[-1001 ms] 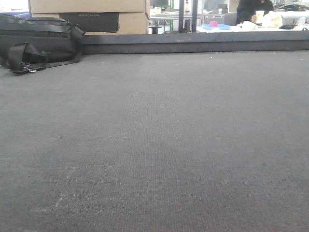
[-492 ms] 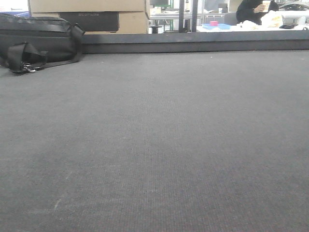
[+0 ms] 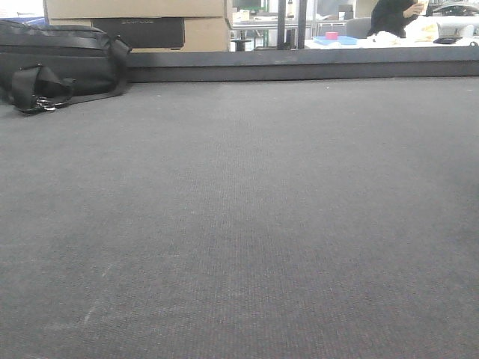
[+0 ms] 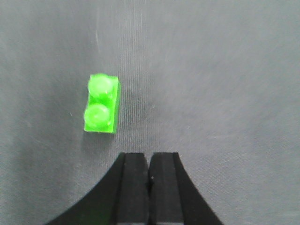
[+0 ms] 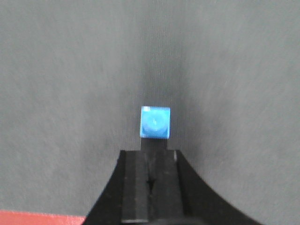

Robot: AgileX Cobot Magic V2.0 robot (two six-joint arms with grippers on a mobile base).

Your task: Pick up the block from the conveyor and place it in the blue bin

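Note:
In the left wrist view a bright green two-stud block lies on the grey conveyor belt, ahead and to the left of my left gripper, whose jaws are shut with nothing between them. A small blue block shows in the right wrist view. It rests on the belt just beyond the tips of my right gripper, also shut and empty, with a dark shadow between block and tips. Neither gripper nor block appears in the front view. The blue bin is out of view.
A black bag lies at the belt's far left, with cardboard boxes behind it. A dark rail bounds the far edge. A person sits at a distant table. A red strip shows at the lower left.
The belt in the front view now has a faint shadow at its right edge. The person in the background has also shifted and raised a hand.

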